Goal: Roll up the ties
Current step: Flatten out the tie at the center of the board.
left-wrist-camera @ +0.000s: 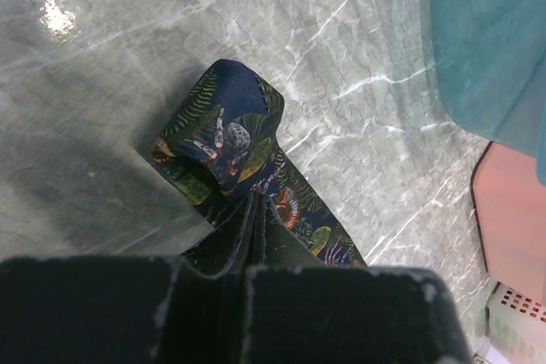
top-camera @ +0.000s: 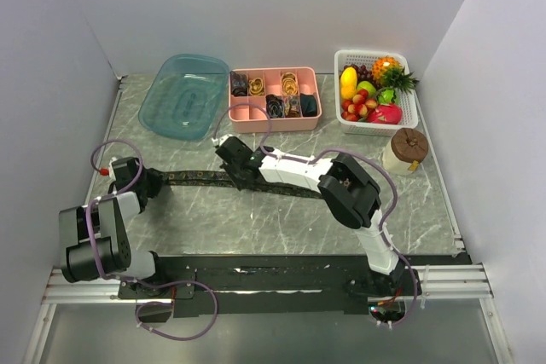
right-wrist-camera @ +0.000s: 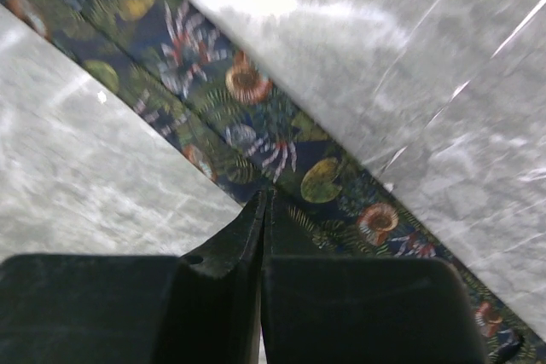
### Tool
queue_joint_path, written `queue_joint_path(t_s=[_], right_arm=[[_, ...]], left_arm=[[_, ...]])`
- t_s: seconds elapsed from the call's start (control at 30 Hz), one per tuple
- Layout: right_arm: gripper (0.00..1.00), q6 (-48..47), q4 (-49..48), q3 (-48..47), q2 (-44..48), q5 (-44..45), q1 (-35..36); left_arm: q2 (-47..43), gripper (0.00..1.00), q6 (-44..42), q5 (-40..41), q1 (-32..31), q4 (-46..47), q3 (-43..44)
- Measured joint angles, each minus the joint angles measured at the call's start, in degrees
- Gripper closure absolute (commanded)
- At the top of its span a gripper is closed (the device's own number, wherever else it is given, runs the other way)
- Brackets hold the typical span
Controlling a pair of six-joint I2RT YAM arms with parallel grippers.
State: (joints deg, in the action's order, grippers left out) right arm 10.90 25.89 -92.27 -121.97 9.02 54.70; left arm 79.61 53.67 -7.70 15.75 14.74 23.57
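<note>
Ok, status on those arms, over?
Left gripper shut on tie, end folded over. Right gripper shut, tips on tie. Rest flat, unrolled. Nothing blocking.

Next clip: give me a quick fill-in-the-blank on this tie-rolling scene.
The dark leaf-patterned fabric necktie shows its folded end in the ___ wrist view. Small rolled ties sit in the ___ compartmented plastic tray. The left gripper and right gripper both have their jaws ___. Missing words: left; pink; shut.
</note>
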Motion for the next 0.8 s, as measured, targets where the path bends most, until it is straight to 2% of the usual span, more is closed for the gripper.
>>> queue_joint_path(t_s=[0.3, 0.4, 0.43, 0.47, 0.5, 0.53, 0.63, 0.8], right_arm=[[1.00, 0.24, -1.38, 3.61, 0.26, -1.60, 0.00], [1.00, 0.44, -1.60, 3.80, 0.33, -1.62, 0.00], [1.00, 0.57, -1.57, 3.80, 0.33, -1.60, -0.04], [1.00, 0.72, -1.53, 3.80, 0.33, -1.62, -0.09], [1.00, 0.98, -1.44, 3.80, 0.33, -1.62, -0.15], [1.00, 1.29, -1.40, 3.80, 0.33, -1.73, -0.24], [1.00, 2.27, -1.36, 3.98, 0.37, -2.47, -0.70], [1.00, 4.37, -1.86, 5.84, 1.55, -4.39, -2.01]], left_arm=[[-0.39, 0.94, -1.92, 0.02, 0.00, 0.00, 0.00], [-1.16, 0.78, -3.08, -0.09, 0.02, -0.09, 0.00], [-1.75, 0.63, -3.50, -0.35, 0.00, -0.04, 0.00], [-2.64, 0.54, -3.69, -0.74, 0.00, -0.04, 0.00], [-3.54, 0.39, -4.33, -1.14, 0.00, -0.02, 0.00], [-4.94, 0.34, -4.68, -1.70, 0.02, 0.04, 0.00], [-10.05, 0.28, -5.62, -2.80, 0.00, 0.37, 0.00], [-16.04, 0.31, -7.04, -2.91, 0.02, -0.76, 0.42]])
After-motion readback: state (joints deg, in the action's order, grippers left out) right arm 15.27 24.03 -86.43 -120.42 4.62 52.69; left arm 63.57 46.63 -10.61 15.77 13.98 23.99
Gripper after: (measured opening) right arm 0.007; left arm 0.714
